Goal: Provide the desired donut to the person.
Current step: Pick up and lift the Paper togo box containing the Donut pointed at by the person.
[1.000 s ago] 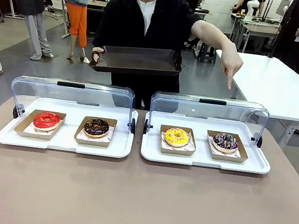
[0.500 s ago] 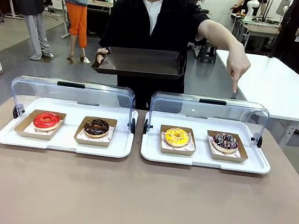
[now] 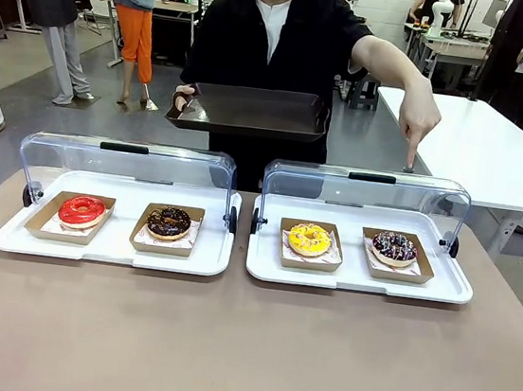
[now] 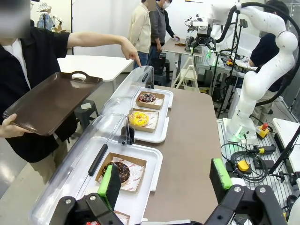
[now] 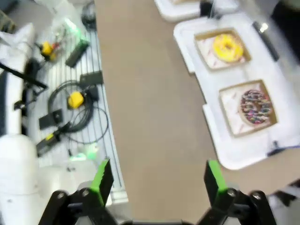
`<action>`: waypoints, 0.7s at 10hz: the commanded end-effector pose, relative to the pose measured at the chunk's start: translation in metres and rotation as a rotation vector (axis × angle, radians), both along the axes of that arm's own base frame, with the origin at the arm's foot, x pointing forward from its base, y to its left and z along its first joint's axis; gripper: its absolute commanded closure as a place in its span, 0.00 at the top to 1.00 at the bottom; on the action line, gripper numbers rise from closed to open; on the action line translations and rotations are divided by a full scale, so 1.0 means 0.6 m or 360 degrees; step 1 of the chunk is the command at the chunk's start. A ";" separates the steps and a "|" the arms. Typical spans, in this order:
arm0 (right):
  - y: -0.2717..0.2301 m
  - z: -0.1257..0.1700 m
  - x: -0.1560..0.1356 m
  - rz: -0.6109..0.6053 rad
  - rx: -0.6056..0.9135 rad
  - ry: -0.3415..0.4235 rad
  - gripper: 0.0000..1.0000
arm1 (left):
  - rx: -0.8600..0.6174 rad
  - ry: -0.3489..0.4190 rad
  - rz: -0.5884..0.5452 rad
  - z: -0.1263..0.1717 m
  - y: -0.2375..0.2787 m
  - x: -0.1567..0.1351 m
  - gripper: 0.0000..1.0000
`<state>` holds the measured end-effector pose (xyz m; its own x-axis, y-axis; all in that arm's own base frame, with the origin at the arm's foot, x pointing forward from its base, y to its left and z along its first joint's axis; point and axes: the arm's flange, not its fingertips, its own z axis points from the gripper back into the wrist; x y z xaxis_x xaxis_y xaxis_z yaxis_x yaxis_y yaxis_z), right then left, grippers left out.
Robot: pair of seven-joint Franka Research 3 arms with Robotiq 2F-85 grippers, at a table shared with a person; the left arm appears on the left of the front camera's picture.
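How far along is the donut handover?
Done: the person's hand points above the sprinkled chocolate donut, so the choice looks made. In hand: nothing; left tool and right tool are open and empty. Left: pick that donut and deliver it to the person's brown tray.

- Even, bright indoor light fills the front view; the bench (image 3: 243,346) carries only soft shadows under the white trays (image 3: 111,252).
- Pale reflections streak the clear lids (image 3: 126,169).
- The left wrist view is sharp, its edges bowed by the wide lens.
- Motion blur smears the right wrist view, softening the sprinkled donut (image 5: 255,107).
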<state>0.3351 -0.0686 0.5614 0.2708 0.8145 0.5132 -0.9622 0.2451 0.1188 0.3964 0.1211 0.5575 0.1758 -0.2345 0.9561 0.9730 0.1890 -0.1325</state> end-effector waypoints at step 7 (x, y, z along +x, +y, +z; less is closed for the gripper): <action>0.122 -0.105 0.139 -0.0117 -0.0494 -0.0087 1.00 | -0.0016 -0.0009 -0.0002 0.002 0.001 -0.001 1.00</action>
